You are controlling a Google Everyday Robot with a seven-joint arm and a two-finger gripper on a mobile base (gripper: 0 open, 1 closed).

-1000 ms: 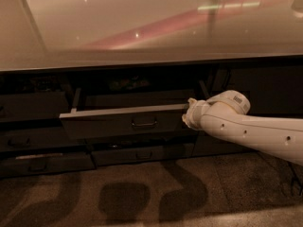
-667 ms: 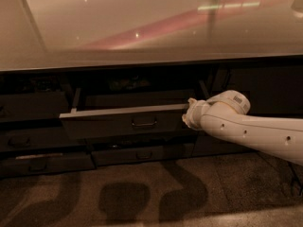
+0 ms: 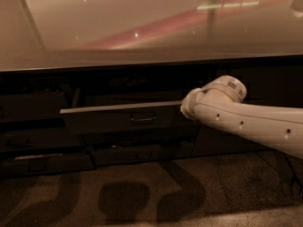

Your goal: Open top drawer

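Almost nothing moved since a second ago: top drawer (image 3: 118,119) out a little less far, arm (image 3: 246,122) in nearly the same spot, maybe a tiny bit higher.

In the camera view: top drawer just under the worktop (image 3: 142,27), pulled out part way, front sticking out past the lower drawers (image 3: 137,154) beneath. Dark gap behind the front, inside too dark to see. Small handle (image 3: 143,118) in the middle of the front, with nothing on it. Gripper (image 3: 186,109) at the right end of the drawer front, touching or very near that edge, tucked behind the white end of the arm. Jaws shut; cannot tell if they are holding the edge.

Looks like most of the job done: drawer open already. Left to do, maybe: pull a bit more, then let go and back away.
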